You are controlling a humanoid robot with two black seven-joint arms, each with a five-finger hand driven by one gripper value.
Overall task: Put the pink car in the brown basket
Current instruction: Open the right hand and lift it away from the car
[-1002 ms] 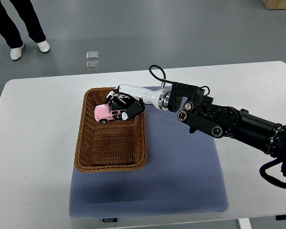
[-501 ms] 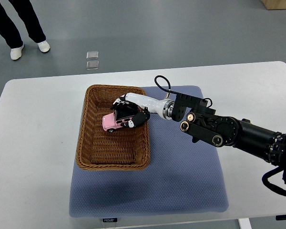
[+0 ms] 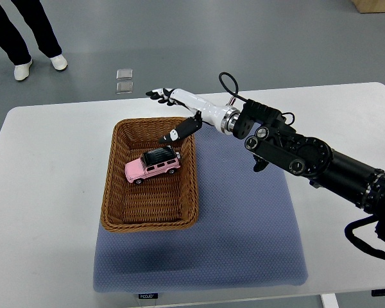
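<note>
The pink car [image 3: 152,165], with a black roof, lies on the floor of the brown wicker basket [image 3: 117,199], in its far half, touched by no hand. My right hand [image 3: 168,109] hovers above the basket's far rim with its fingers spread and nothing in them. Its thumb [image 3: 181,129] points down toward the basket. The right arm [image 3: 308,160] comes in from the right edge across the mat. The left arm is out of sight.
The basket stands on a blue-grey mat [image 3: 244,237] on the white table [image 3: 45,192]. A person's legs [image 3: 25,32] stand on the floor at the far left, beyond the table. Two small clear squares [image 3: 124,81] lie on the floor.
My right hand let go of the pink car, which now rests in the basket. The hand opened and rose away toward the far rim.
</note>
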